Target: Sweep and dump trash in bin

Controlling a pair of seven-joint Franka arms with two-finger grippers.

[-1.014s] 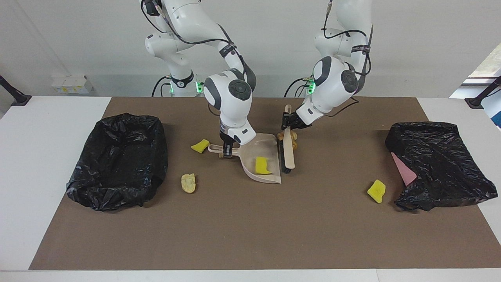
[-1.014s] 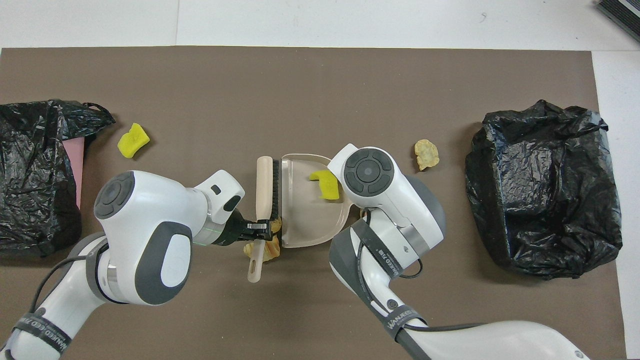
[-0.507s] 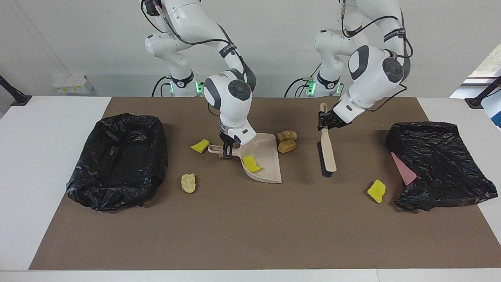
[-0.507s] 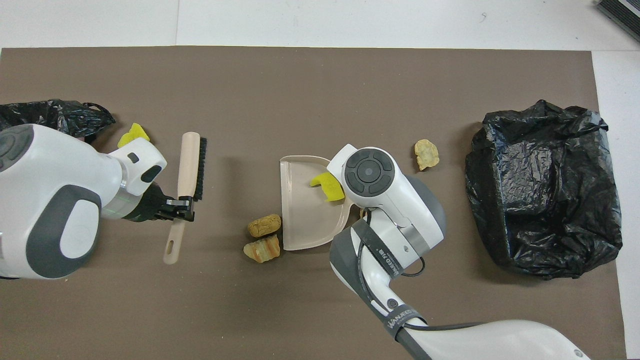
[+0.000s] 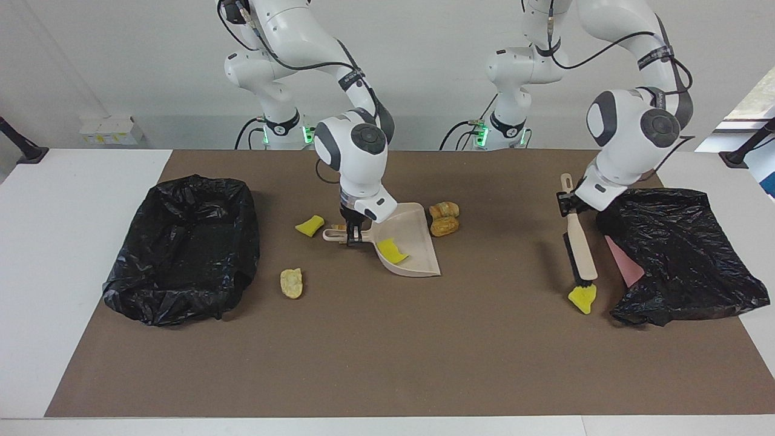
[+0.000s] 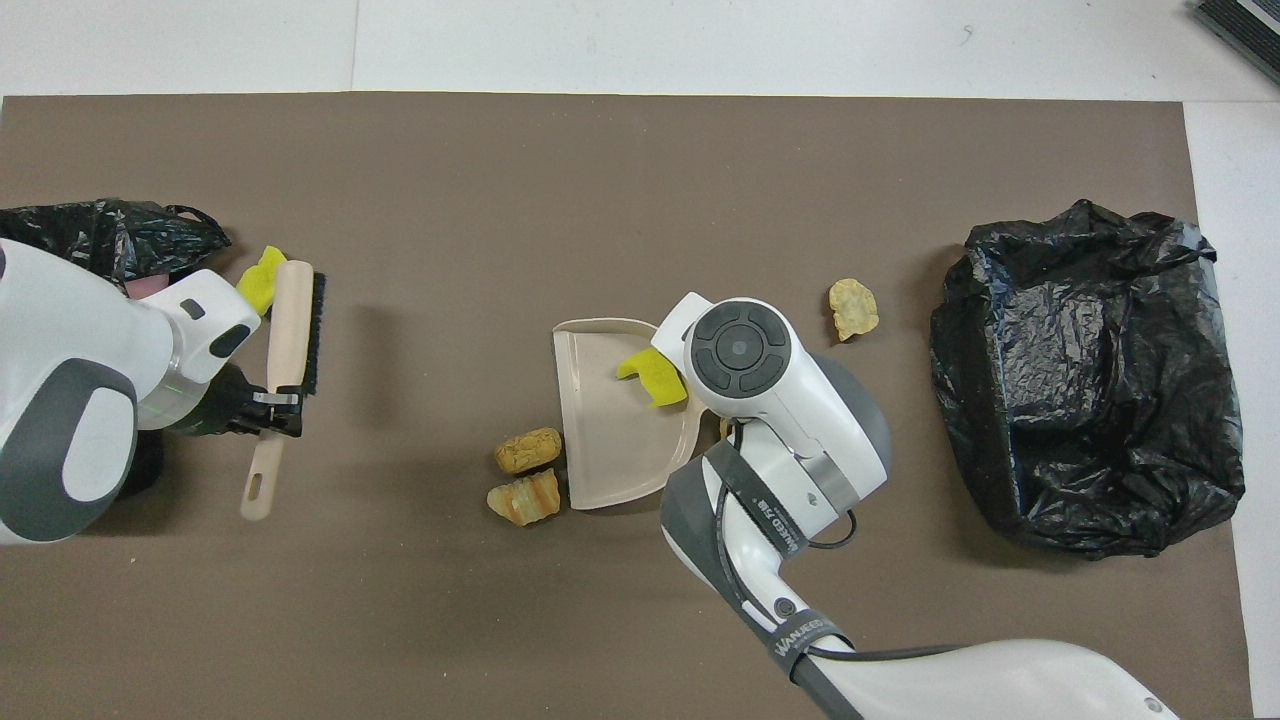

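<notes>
Left gripper (image 5: 567,203) clamps the brush (image 5: 580,249), its tip apparently touching a sponge (image 5: 582,298) at its 6 o'clock. Right gripper (image 5: 354,233) clamps the dustpan (image 5: 407,249).

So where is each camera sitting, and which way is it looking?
Facing view: high across the table, looking back at the robots; both whole arms show, the right pincer holding the dustpan, the left pincer holding the brush.
Overhead view: high above the robots' end, looking steeply down; only the arms' outer ends show.
Both share the dustpan, the brush, the yellow sponge piece in the pan and both black bags.
</notes>
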